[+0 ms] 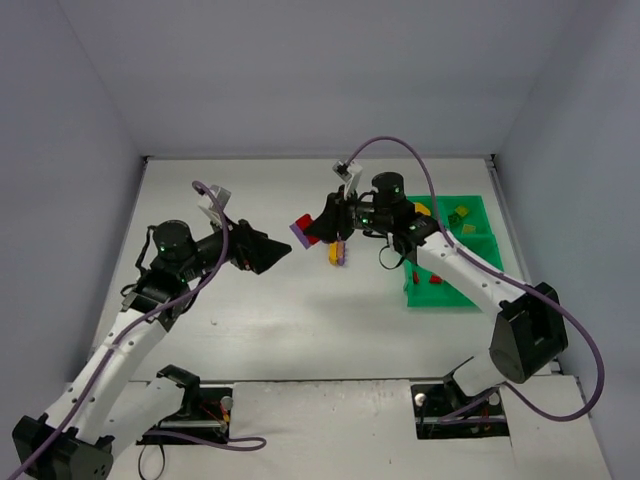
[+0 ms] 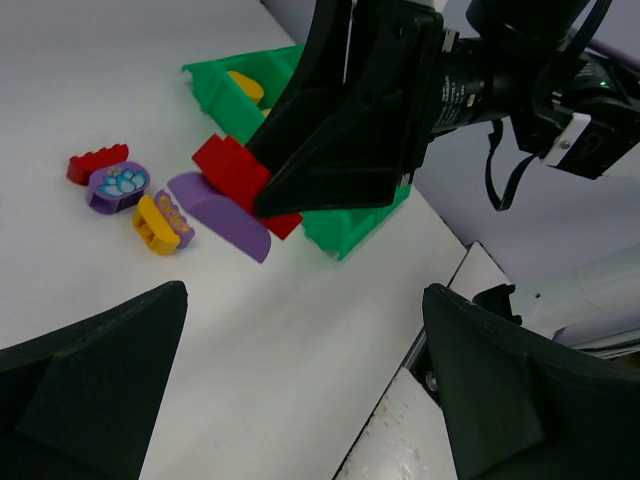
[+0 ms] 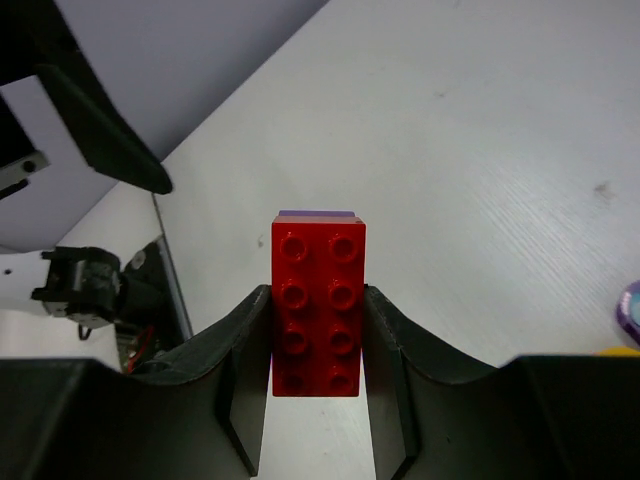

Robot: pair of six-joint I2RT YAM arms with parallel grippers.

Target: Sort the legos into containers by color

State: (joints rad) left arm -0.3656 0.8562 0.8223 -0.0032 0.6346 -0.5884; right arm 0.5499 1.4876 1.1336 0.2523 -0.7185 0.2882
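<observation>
My right gripper [image 1: 318,228] is shut on a red two-by-four lego [image 3: 318,305], its jaws pressing the long sides. A purple lego [image 2: 215,212] clings under the red one [image 2: 235,175]. Both are left of the green tray [image 1: 478,212]. The tray's compartments hold yellow [image 1: 422,210], green [image 1: 460,213] and red [image 1: 435,277] legos. A yellow lego [image 2: 155,225], a round purple piece [image 2: 118,186] and a small red lego [image 2: 97,163] lie on the table by the right gripper. My left gripper [image 1: 270,250] is open and empty, pointing at the held lego from the left.
The white table [image 1: 300,320] is bounded by grey walls at the back and sides. The tray [image 2: 345,225] stands to the right of the right gripper. My left gripper's fingers [image 3: 100,130] show at the upper left of the right wrist view.
</observation>
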